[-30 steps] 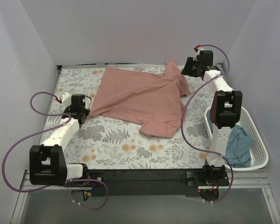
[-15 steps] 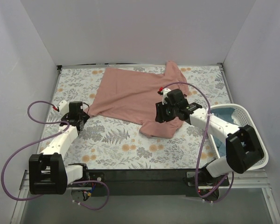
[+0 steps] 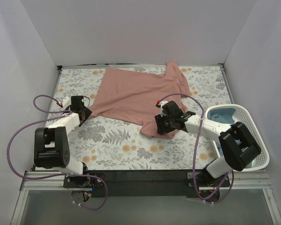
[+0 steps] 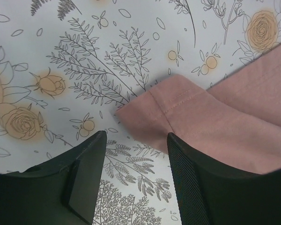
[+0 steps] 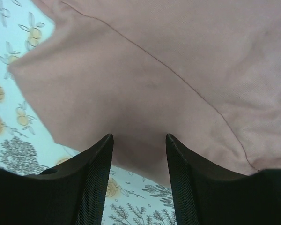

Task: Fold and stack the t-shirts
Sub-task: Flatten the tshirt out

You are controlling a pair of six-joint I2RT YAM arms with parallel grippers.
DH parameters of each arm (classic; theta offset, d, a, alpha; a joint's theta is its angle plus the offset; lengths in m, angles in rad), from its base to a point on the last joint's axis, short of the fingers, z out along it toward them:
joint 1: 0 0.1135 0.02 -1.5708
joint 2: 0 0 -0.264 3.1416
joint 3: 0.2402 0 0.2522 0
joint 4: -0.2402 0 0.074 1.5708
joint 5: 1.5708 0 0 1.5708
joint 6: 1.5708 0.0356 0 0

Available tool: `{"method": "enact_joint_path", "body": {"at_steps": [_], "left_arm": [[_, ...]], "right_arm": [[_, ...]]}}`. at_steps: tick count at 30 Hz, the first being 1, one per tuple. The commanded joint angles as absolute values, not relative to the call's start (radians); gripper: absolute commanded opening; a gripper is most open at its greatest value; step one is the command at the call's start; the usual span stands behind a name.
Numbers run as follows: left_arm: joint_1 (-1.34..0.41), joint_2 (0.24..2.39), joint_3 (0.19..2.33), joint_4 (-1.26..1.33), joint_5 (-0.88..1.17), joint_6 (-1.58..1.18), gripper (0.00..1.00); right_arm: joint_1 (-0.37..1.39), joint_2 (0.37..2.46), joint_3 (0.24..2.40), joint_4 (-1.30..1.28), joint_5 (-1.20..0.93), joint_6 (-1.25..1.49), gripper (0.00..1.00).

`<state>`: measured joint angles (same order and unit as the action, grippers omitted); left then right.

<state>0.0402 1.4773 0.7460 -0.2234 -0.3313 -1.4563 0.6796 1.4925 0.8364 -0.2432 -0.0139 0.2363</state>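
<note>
A dusty-pink t-shirt [image 3: 138, 93] lies spread and wrinkled on the floral cloth. My left gripper [image 3: 85, 112] stands open at its left bottom corner. In the left wrist view the hemmed corner [image 4: 178, 110] lies just ahead of the open left gripper [image 4: 136, 140], with only cloth pattern between the fingers. My right gripper [image 3: 161, 124] is open over the near sleeve. In the right wrist view the pink sleeve [image 5: 131, 84] fills the frame, its edge between the fingers of the right gripper [image 5: 139, 140]. A teal-blue t-shirt [image 3: 227, 115] lies in the basket, mostly hidden by the right arm.
The white slotted basket [image 3: 263, 159] stands at the right edge of the table. The floral cloth [image 3: 122, 145] covers the table up to white walls on three sides. A black bar runs along the near edge by the arm bases.
My right arm has swung from the far right corner down to the near sleeve. My left gripper has opened and let go of the shirt's corner.
</note>
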Motion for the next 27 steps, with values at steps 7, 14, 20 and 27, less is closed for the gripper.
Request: {"method": "enact_joint_path", "body": {"at_steps": [7,14,20,27], "left_arm": [[0.048,1.479,0.77,-0.19,-0.331,-1.445,0.54],[0.046,1.381,0.749,-0.189,-0.341,-1.385,0.54],[0.032,1.419,0.81,-0.215,-0.241,-1.307,0.59],[-0.052,1.45,0.819,-0.25,-0.256,-1.282,0.54]], "right_arm": [[0.392,1.428,0.674,-0.308,-0.058,0.273,0.56],[0.359,1.31,0.722,-0.376,-0.012,0.241,0.56],[0.463,1.345,0.836,-0.347,-0.113,0.227,0.56],[0.525,1.445,0.833,-0.264,-0.152,0.258,0.55]]}}
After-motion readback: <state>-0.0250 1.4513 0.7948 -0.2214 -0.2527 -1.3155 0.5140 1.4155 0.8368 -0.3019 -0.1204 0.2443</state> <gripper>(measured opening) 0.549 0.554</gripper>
